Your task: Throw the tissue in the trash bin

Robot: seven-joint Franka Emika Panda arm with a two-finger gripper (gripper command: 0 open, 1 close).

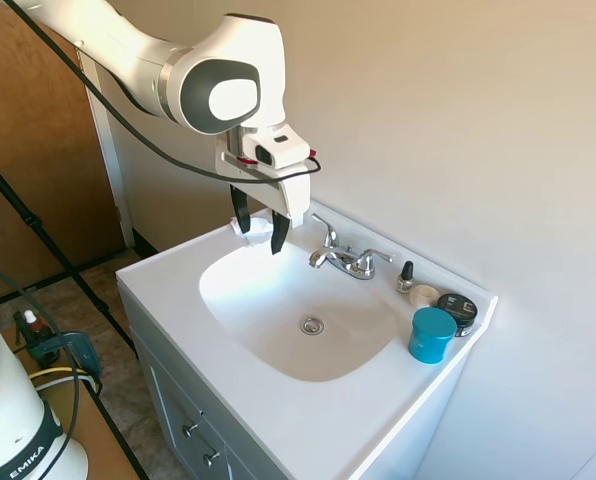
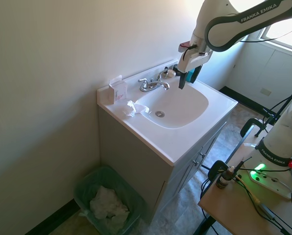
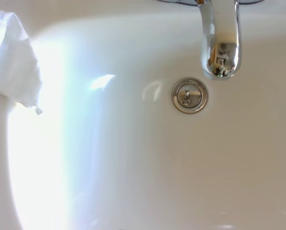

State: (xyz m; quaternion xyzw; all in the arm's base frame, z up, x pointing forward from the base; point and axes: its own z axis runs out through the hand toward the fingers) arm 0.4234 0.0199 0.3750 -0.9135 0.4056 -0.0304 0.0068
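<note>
The tissue (image 2: 134, 107) is a crumpled white wad lying on the sink's rim (image 2: 185, 142), at the basin's edge on the side nearest the white box. In the first exterior view the tissue (image 1: 252, 229) shows just behind the fingers, and the wrist view catches the tissue (image 3: 13, 62) at the basin's edge. My gripper (image 2: 188, 78) hangs open above the basin near the faucet, well apart from the tissue, with nothing between its fingers. From the other side, the gripper (image 1: 259, 227) points down over the basin. The green trash bin (image 2: 86, 184) stands on the floor beside the cabinet, with white paper inside.
A chrome faucet (image 1: 346, 258) stands at the basin's back, with the drain (image 3: 189, 95) below it. A blue jar (image 1: 432, 334), a dark tin (image 1: 459, 308) and a small bottle (image 1: 406, 275) crowd one corner. A white box with pink print (image 2: 118, 91) stands by the wall.
</note>
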